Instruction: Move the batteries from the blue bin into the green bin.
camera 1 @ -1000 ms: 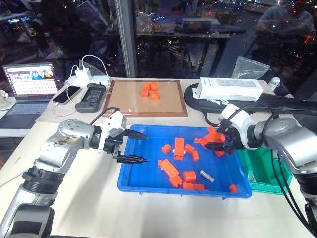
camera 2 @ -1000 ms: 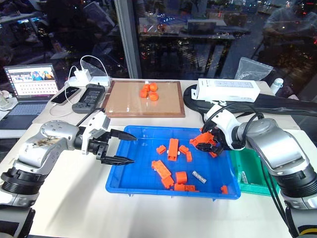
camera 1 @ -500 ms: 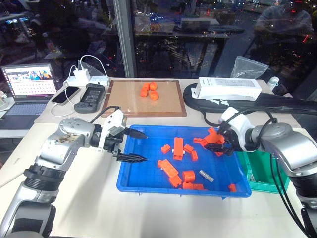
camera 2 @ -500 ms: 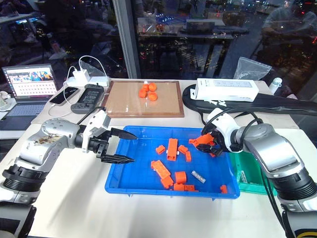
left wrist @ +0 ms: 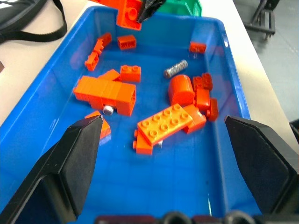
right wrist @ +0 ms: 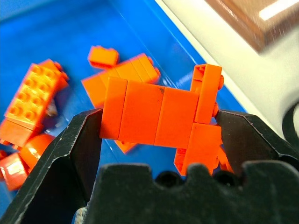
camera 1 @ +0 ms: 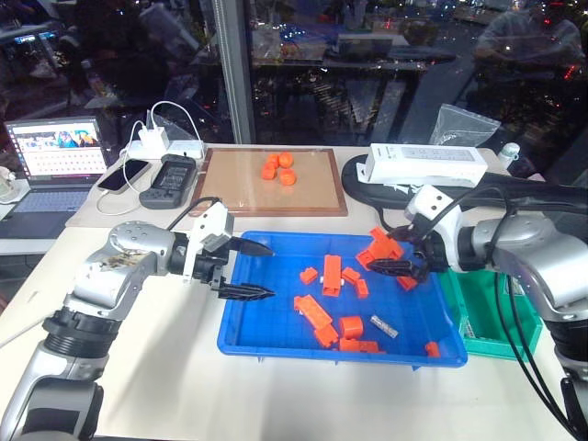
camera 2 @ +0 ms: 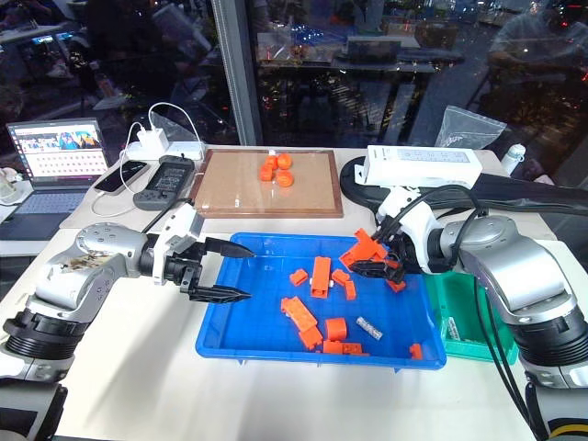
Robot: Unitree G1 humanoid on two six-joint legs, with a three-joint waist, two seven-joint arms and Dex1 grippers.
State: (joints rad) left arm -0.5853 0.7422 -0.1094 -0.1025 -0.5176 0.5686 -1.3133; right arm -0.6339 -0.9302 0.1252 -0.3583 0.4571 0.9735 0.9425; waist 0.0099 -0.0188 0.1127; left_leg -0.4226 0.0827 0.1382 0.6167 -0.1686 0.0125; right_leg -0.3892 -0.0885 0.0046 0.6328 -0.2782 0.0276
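Lying flat, one battery points diagonally across the blue bin.

Black fingers clamp an orange block cluster above the blue bin.

Glossy blue plastic bin, studded orange plastic blocks, shiny ridged metal battery, wood-framed tray, matt pale table, matt black claw fingers

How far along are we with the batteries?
One battery looks to be in the green bin already. The right tool is shut on an orange block assembly, not a battery. Two batteries are left in the blue bin. The left tool hangs open above it.
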